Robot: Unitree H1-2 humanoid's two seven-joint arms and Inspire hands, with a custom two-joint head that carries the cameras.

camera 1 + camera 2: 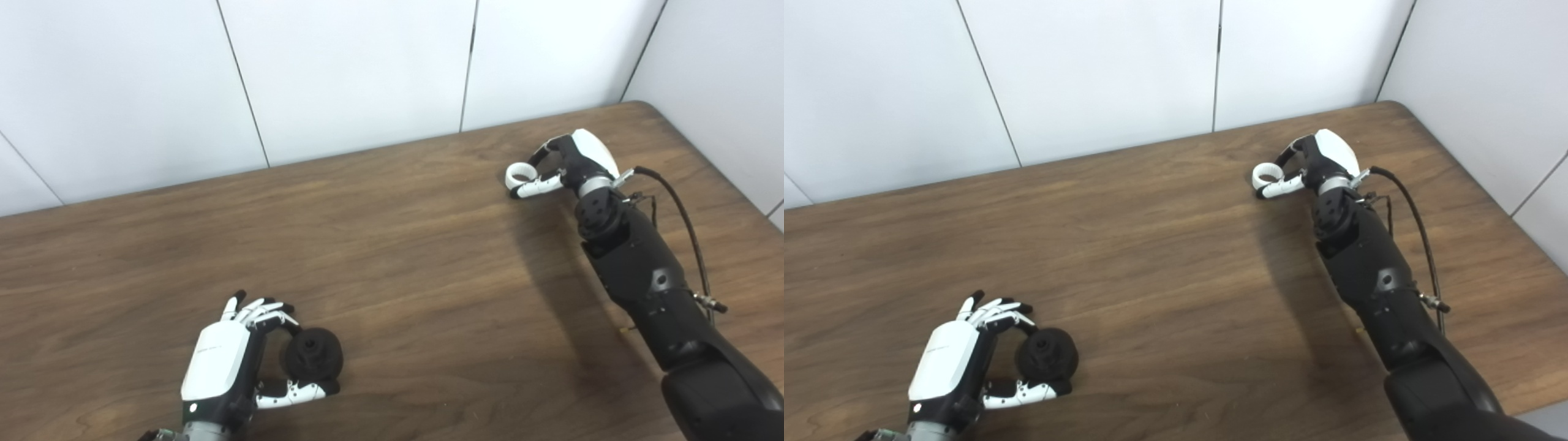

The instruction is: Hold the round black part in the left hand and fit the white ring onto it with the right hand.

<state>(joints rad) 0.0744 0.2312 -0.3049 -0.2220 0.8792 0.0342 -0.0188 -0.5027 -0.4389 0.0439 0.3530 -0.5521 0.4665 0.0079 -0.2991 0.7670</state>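
Left robot hand [223, 367] cupping round black part [312, 354], right robot hand [566, 162] outstretched, pinching white ring [520, 174]

Both head cameras look down and forward from above the near edge of the wooden table [398, 257], toward the white panelled wall [343, 67] at twelve o'clock. They sit side by side, moderately far above the surface. The two views share nearly the whole scene: the left hand [229, 361] at seven o'clock and the right hand [1317, 162] at two o'clock. In the right eye view everything sits slightly further left.
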